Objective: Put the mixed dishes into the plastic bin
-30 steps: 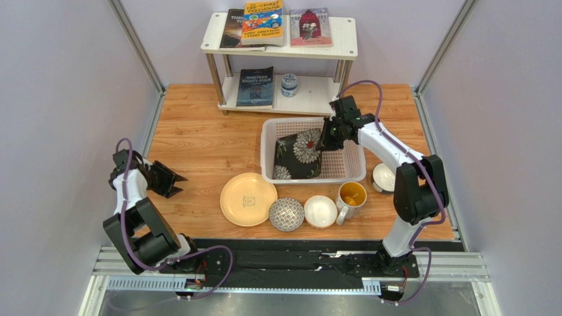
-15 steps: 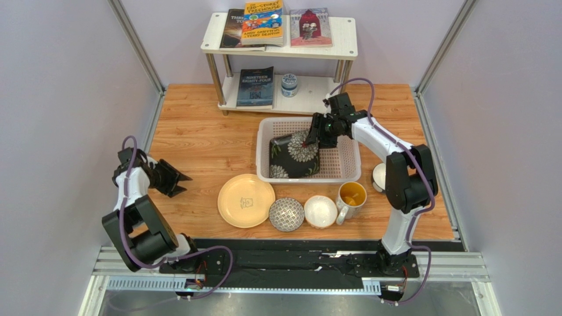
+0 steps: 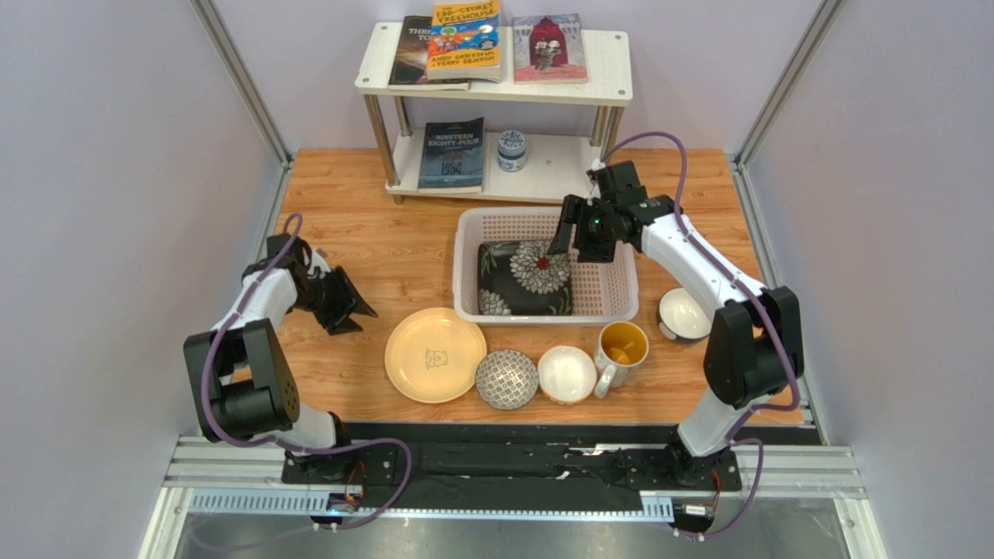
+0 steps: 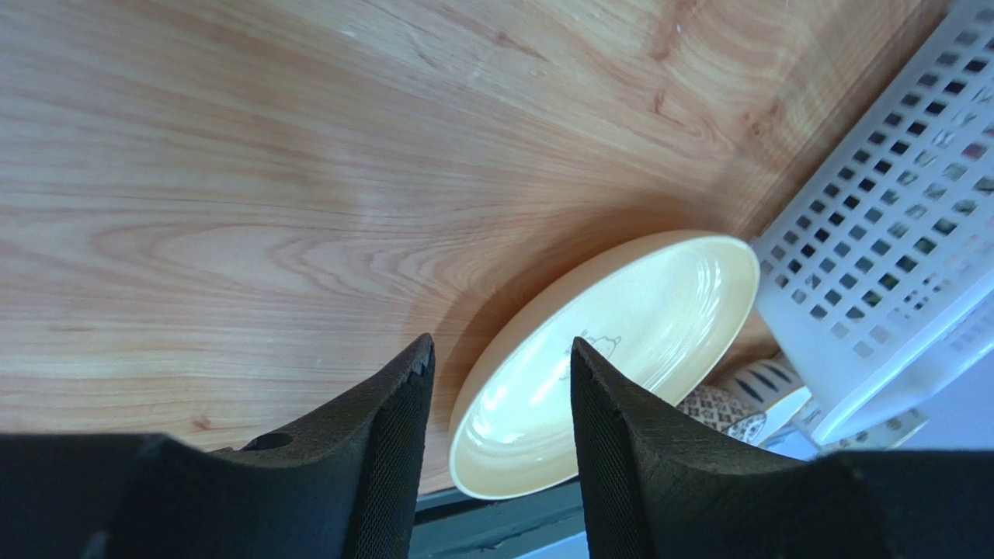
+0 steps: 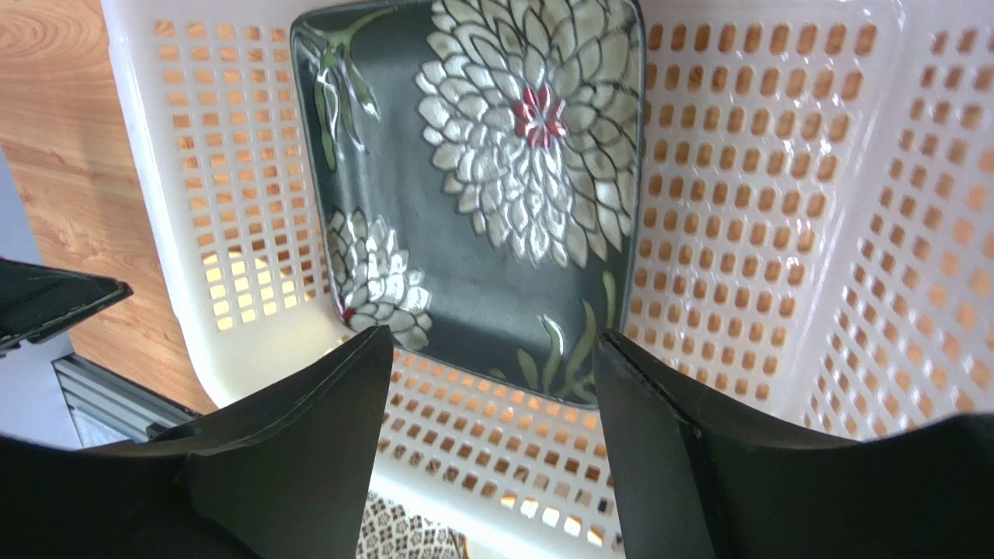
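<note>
Well, your right gripper (image 5: 492, 344) hangs over the plastic bin (image 3: 464, 270) with its fingers spread and nothing between them (the wrist view shows this plainly). The black square floral plate (image 3: 525, 277) lies flat on the bin's floor, toward its left end. Your left gripper (image 4: 499, 349) is likewise spread and empty, over the wooden table (image 3: 350, 233), near the round yellow plate (image 3: 436, 353) and pointed at it. Along the bin's near side sit that plate, a grey-patterned bowl (image 3: 506, 379), a white bowl (image 3: 567, 374) and the yellow-inside mug (image 3: 622, 346); another bowl (image 3: 681, 315) sits off the bin's right end.
</note>
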Robot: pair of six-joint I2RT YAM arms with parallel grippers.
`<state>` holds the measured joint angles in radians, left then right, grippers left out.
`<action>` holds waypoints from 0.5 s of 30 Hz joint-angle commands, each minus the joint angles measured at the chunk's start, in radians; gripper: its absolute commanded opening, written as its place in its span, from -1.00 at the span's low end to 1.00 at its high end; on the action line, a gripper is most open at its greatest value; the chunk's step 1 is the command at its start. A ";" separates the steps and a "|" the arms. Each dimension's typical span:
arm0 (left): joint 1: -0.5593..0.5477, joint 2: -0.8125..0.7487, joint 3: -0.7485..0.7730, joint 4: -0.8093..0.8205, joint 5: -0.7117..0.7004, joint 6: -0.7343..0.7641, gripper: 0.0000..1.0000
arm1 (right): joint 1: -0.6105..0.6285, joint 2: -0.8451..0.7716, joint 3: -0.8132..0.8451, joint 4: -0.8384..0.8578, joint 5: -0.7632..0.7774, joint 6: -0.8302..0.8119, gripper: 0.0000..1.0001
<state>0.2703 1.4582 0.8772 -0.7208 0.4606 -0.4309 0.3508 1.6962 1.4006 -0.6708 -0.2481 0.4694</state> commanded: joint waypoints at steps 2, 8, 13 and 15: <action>-0.042 0.016 0.019 -0.008 0.007 0.050 0.07 | 0.004 -0.107 -0.064 -0.052 0.044 0.009 0.36; -0.091 0.057 0.023 -0.009 0.012 0.061 0.08 | 0.002 -0.246 -0.130 -0.018 0.014 0.084 0.36; -0.172 0.103 0.020 -0.012 0.020 0.064 0.07 | 0.001 -0.369 -0.190 -0.004 0.020 0.124 0.34; -0.215 0.116 0.022 -0.011 0.010 0.060 0.04 | 0.002 -0.398 -0.215 -0.007 0.030 0.130 0.33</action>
<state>0.1173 1.5604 0.8776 -0.7242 0.4652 -0.3904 0.3508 1.3758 1.2179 -0.7052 -0.2279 0.5575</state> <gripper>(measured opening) 0.535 0.672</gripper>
